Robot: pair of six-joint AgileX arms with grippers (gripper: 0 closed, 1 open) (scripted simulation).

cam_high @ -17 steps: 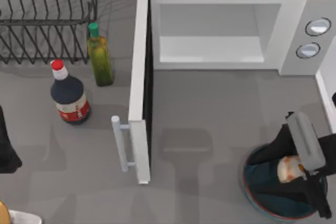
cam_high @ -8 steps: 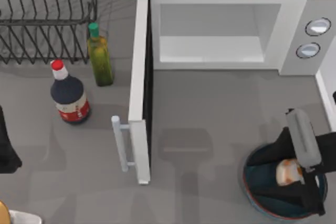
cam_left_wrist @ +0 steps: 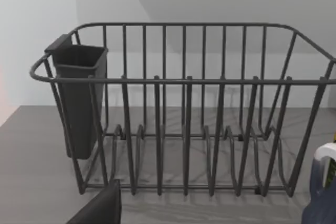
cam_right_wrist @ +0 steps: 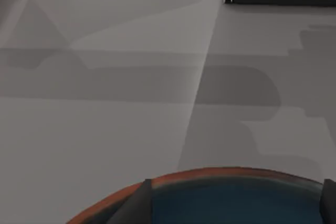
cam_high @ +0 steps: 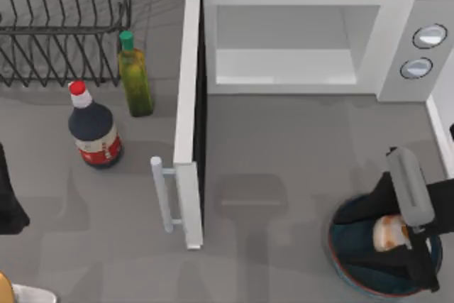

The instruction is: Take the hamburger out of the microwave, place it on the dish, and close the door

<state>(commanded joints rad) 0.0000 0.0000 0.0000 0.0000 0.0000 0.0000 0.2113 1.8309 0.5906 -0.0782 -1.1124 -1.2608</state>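
Observation:
The white microwave [cam_high: 397,12] stands at the back right with its pale cavity bare. Its door [cam_high: 186,90] is swung wide open toward the front, bar handle [cam_high: 164,193] facing left. At the front right sits the dish [cam_high: 339,264], blue-teal with a reddish-brown rim [cam_right_wrist: 210,174]. My right gripper [cam_high: 394,235] hangs low over the dish, shut on the hamburger [cam_high: 387,232], a small cream lump with brownish edges. Its dark fingers [cam_right_wrist: 140,203] frame the bowl's inside in the right wrist view. My left arm [cam_high: 8,200] is parked at the table's left edge.
A dark wire dish rack [cam_high: 64,26] with a cutlery cup [cam_left_wrist: 79,98] fills the back left. A green bottle [cam_high: 135,76] and a dark sauce bottle [cam_high: 93,129] stand between the rack and the open door. The grey table [cam_high: 284,147] lies in front of the microwave.
The right gripper has sunk slightly toward the dish with the hamburger, mostly in the first half second. The door and left arm have not moved.

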